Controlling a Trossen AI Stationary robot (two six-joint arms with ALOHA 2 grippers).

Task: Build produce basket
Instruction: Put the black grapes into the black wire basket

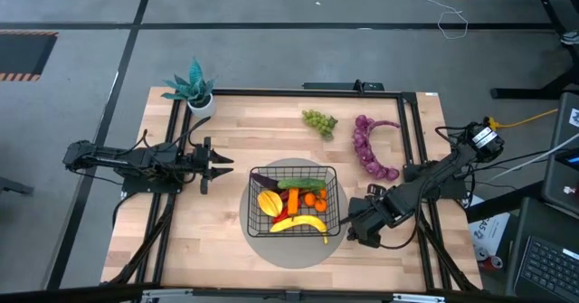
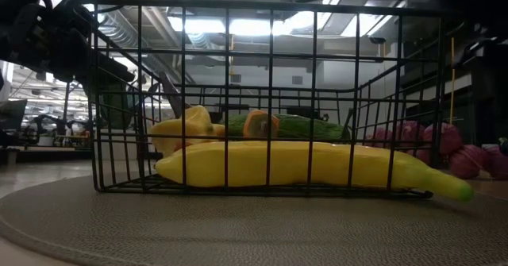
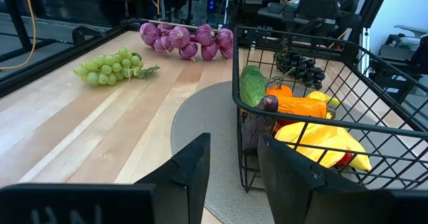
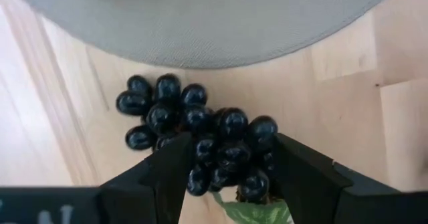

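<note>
Two dark pincers flank the black wire-mesh basket [image 1: 294, 200], which sits on a round grey mat [image 1: 271, 249] mid-worktop holding a yellow banana [image 1: 299, 222], a green cucumber [image 1: 301, 184] and other toy produce. Right of the basket, the right pincer [image 4: 227, 167] has its open fingers above a dark grape bunch [image 4: 200, 140] lying on the wooden worktop [image 1: 226, 149]. Left of the basket, the left pincer [image 3: 234, 167] waits part-open and empty, while green grapes [image 1: 318, 120] and purple bulbs [image 1: 371, 145] lie farther back.

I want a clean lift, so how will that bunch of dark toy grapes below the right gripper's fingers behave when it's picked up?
The bunch of dark toy grapes looks lumpy, so the right gripper will probably press on only a few rounded berries. Their glossy skins suggest it may slip. Berries outside the fingers could sag or swing if the cluster flexes.
</note>
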